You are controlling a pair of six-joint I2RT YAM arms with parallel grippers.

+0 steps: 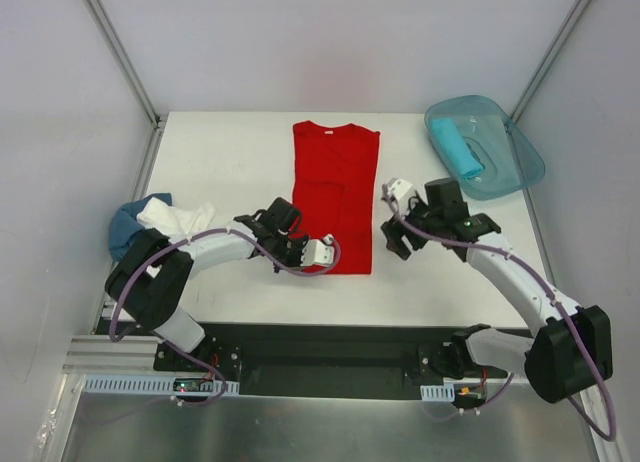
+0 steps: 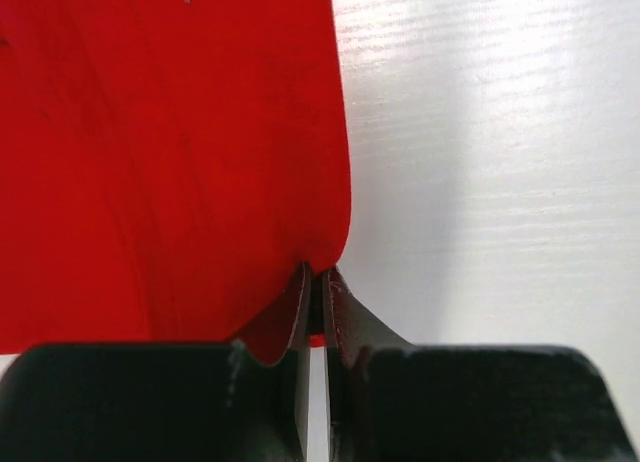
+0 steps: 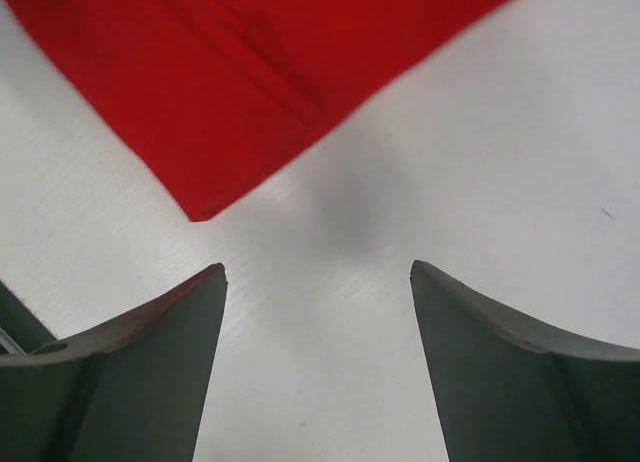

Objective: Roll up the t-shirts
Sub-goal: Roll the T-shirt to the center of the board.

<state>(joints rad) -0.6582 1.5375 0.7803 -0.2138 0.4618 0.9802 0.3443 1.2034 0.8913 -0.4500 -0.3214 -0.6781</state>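
Note:
A bright red t-shirt (image 1: 335,192) lies folded into a long strip in the middle of the white table (image 1: 230,152). My left gripper (image 1: 303,260) is at its near left corner. In the left wrist view the left gripper (image 2: 318,277) is shut on the edge of the red cloth (image 2: 170,152). My right gripper (image 1: 397,244) hovers open beside the shirt's near right corner. In the right wrist view the right gripper (image 3: 318,272) has only bare table between its fingers, and the red corner (image 3: 250,72) lies ahead of it. A white t-shirt (image 1: 180,219) and a blue t-shirt (image 1: 125,227) lie crumpled at the left edge.
A translucent teal tub (image 1: 515,162) stands at the back right with a rolled turquoise t-shirt (image 1: 458,147) inside. Grey walls with metal posts enclose the table on three sides. A black rail with the arm bases runs along the near edge.

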